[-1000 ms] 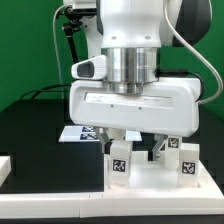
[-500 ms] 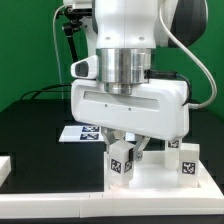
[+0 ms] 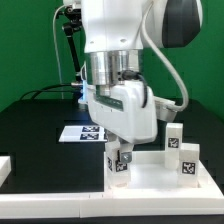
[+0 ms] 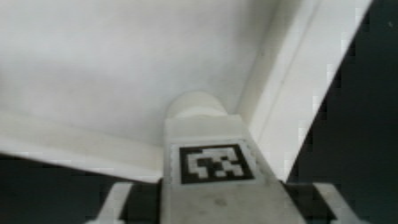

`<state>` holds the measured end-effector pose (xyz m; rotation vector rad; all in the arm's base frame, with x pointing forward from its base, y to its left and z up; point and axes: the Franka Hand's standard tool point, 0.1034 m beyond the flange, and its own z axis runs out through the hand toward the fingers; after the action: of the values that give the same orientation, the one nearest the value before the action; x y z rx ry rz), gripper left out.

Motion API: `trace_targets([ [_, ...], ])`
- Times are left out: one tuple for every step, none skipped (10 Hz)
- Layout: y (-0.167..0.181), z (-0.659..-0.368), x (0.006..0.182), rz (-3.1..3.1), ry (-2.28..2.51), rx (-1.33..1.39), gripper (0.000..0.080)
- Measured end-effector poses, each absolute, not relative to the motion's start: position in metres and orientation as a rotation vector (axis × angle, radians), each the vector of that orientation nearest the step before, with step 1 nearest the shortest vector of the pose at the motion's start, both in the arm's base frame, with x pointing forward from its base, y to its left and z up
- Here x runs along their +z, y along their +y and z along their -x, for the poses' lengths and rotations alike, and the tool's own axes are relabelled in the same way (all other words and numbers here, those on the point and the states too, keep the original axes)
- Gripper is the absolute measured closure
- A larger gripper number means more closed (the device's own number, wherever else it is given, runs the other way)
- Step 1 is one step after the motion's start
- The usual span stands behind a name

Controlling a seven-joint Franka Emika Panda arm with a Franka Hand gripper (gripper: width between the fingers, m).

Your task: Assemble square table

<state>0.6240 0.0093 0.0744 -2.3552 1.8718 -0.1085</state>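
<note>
The white square tabletop slab lies at the front, with a raised rim. My gripper is shut on a white tagged peg leg and holds it upright at the slab's corner on the exterior view's left. In the wrist view the leg, tag facing the camera, sits between my fingers over the slab near its rim. Whether the leg sits in a socket is hidden. Two more tagged legs stand upright at the slab's right side.
The marker board lies on the black table behind the slab. A white rail end shows at the exterior view's left edge. A green wall and a cabled stand are at the back.
My hand has turned about its vertical axis, from broadside to edge-on, and has closed on the leg at the same corner. The other legs have not moved.
</note>
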Motion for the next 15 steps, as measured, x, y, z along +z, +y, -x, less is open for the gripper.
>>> trace_targets([
  [0.007, -0.623, 0.074, 2.169, 2.017, -0.077, 0.0503],
  [0.001, -0.623, 0.074, 2.035, 2.094, -0.024, 0.0502],
  [0.002, -0.623, 0.074, 2.021, 2.110, -0.019, 0.0502],
  [0.002, -0.622, 0.073, 2.046, 2.086, -0.021, 0.0430],
  [0.002, -0.622, 0.073, 2.104, 2.039, -0.032, 0.0430],
  [0.003, -0.622, 0.073, 2.268, 1.889, -0.060, 0.0248],
  [0.005, -0.621, 0.071, 2.464, 1.667, -0.088, 0.0248],
  [0.006, -0.620, 0.070, 2.627, 1.439, -0.102, 0.0170],
  [0.004, -0.619, 0.069, 2.693, 1.318, -0.106, 0.0156],
  [0.003, -0.620, 0.069, 2.725, 1.256, -0.115, 0.0156],
  [0.003, -0.620, 0.069, 2.767, 1.170, -0.123, 0.0151],
  [0.003, -0.620, 0.069, 2.845, 1.012, -0.135, 0.0151],
  [0.004, -0.621, 0.070, 2.969, 0.734, -0.153, 0.0150],
  [-0.002, -0.625, 0.072, 3.068, 0.331, -0.174, 0.0150],
  [-0.008, -0.629, 0.073, 3.076, 0.235, -0.183, 0.0150],
])
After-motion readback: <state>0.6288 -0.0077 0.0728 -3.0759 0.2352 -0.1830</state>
